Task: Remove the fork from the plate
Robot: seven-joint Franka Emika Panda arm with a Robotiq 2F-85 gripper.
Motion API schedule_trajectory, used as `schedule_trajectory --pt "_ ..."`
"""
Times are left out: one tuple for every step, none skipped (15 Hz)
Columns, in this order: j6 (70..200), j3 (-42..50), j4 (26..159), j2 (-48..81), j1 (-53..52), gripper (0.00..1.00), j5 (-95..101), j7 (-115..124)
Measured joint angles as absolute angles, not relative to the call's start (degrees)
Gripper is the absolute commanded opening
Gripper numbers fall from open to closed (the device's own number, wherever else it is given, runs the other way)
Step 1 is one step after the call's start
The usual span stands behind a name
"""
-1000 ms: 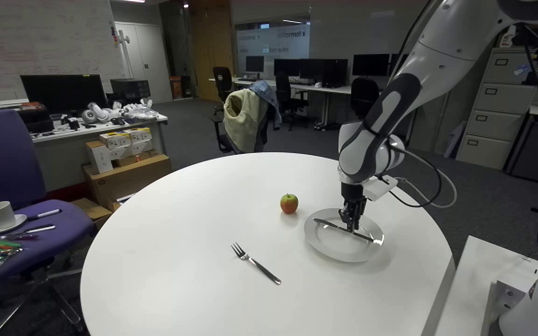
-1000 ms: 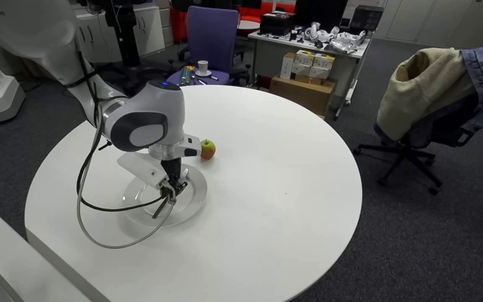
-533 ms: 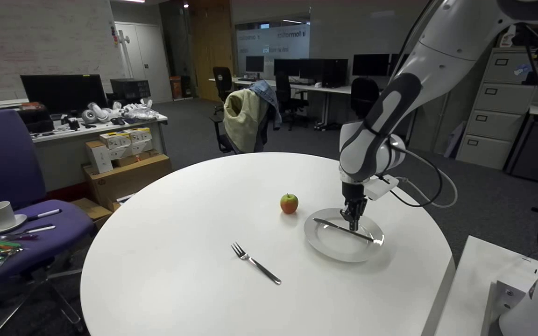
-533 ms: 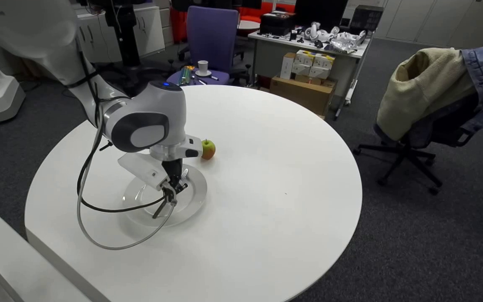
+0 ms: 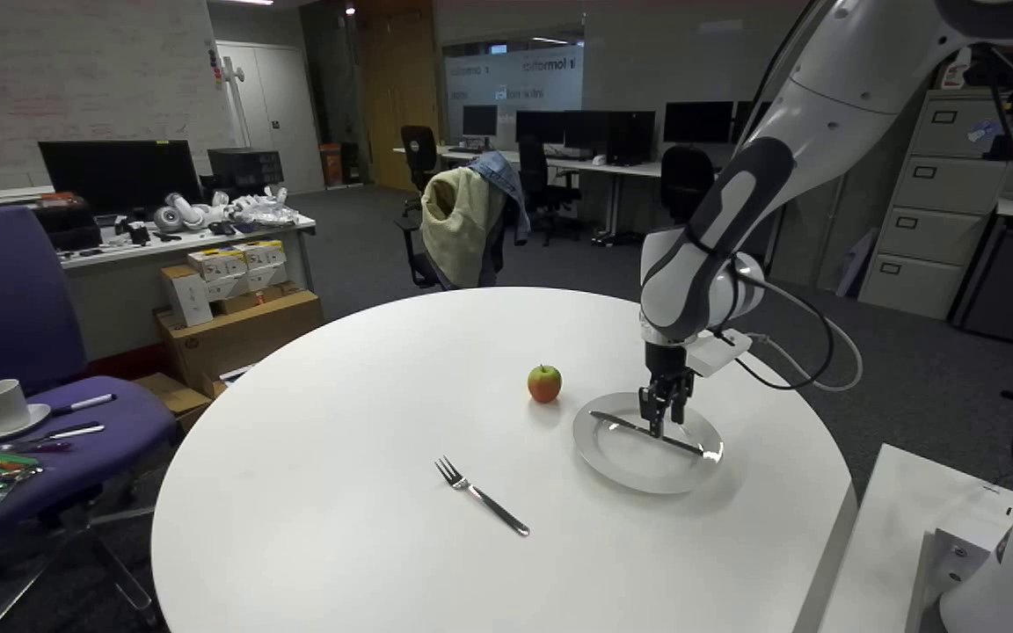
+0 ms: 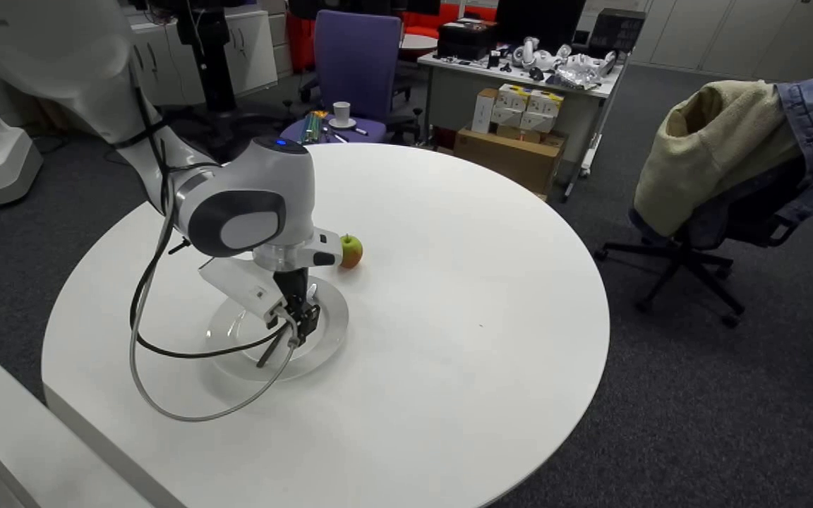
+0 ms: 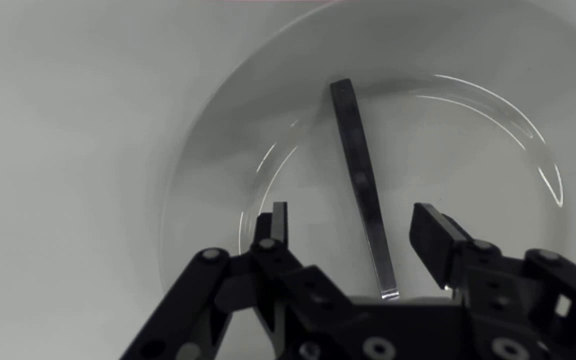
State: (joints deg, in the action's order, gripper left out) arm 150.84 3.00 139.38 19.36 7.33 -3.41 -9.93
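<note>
The white plate [image 5: 634, 477] lies on the round table, and also shows in an exterior view [image 6: 336, 326] and the wrist view [image 7: 473, 175]. A slim silver utensil [image 5: 623, 425] lies across it; no tines show on it and it looks like a knife. It runs between the fingers in the wrist view [image 7: 360, 170], touched by neither there. A fork [image 5: 482, 498] with tines lies on the table beside the plate; it is out of sight in the other views. My gripper [image 7: 350, 206] is open, low over the plate, its fingers either side of the utensil.
A reddish-green apple [image 5: 544, 384] stands on the table [image 5: 339, 422] near the plate; it also shows partly behind the wrist [image 6: 351, 252]. A cup [image 5: 1, 404] on a saucer sits on the purple chair [image 5: 111, 413]. A cable [image 6: 145, 381] loops from my arm over the plate.
My gripper's fingers were partly open above the utensil and have spread wider to either side of it. The arm has shifted very slightly. The utensil, plate, fork and apple have not moved.
</note>
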Motion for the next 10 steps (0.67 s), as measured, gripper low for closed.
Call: schedule_trajectory --pt "150.84 2.97 139.38 19.37 7.33 1.0 -3.41 -9.93" --pt "150.84 2.9 139.37 19.37 7.33 1.0 -3.41 -9.93" --pt "150.84 2.82 139.33 19.37 7.32 1.0 -3.41 -9.93" --pt "150.82 2.72 139.24 19.38 7.31 1.0 -3.37 -9.93" --pt "150.8 2.61 139.12 19.4 7.28 1.0 -3.36 -9.93" --pt "150.77 2.52 138.95 19.45 7.21 1.0 -3.35 -9.93" --pt "150.76 2.48 138.73 19.6 7.08 1.0 -3.34 -9.93" --pt "150.75 2.46 138.47 19.84 6.93 1.0 -3.34 -9.93" --pt "150.73 2.43 138.12 20.23 6.8 1.0 -3.34 -9.93" --pt "150.72 2.39 137.81 20.68 6.73 1.0 -3.31 -9.93"
